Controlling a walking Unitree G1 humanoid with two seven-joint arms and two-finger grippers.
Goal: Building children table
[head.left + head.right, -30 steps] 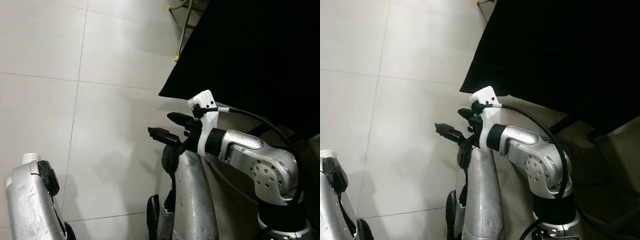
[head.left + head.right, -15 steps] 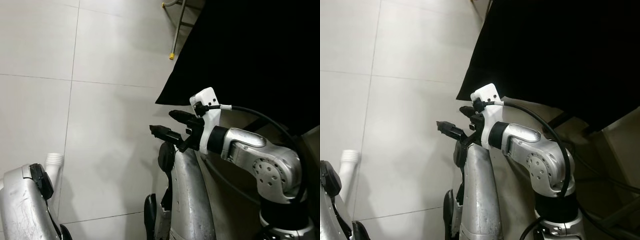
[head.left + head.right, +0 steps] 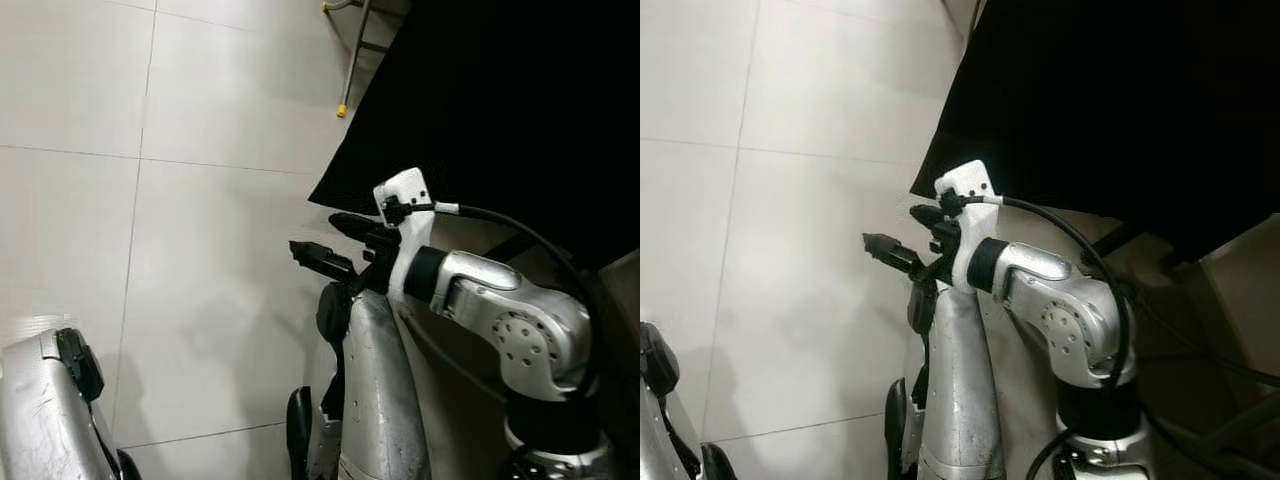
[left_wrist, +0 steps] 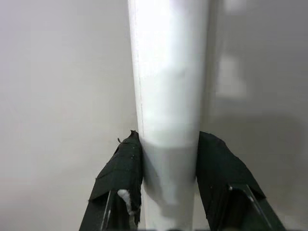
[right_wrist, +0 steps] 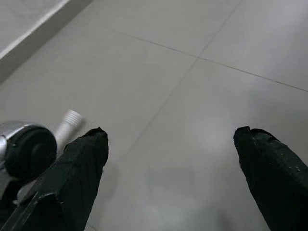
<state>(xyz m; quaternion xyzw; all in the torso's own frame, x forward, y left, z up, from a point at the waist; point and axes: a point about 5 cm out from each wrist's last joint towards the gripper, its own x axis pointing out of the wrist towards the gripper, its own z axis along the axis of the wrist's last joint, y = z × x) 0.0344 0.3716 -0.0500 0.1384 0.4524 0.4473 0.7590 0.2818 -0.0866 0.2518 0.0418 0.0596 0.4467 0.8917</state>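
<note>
A white round table leg (image 4: 168, 72) runs between the two black fingers of my left gripper (image 4: 168, 139), which is shut on it. In the right wrist view the leg's threaded end (image 5: 71, 119) pokes out past my left wrist, low over the floor. My left forearm (image 3: 35, 400) sits at the bottom left of the eye views. My right gripper (image 3: 312, 232) is held out in mid-air over the tiles, open, with nothing between its fingers (image 5: 84, 159).
A large black panel (image 3: 500, 100) covers the upper right, its near corner just beyond my right gripper. A thin metal leg with a yellow foot (image 3: 343, 110) stands at the top. Pale floor tiles (image 3: 150, 230) spread to the left.
The white leg's threaded end, seen above my left forearm in the earlier eye views, has gone out of them as that arm sank lower left. My right gripper stays open, shifted slightly left.
</note>
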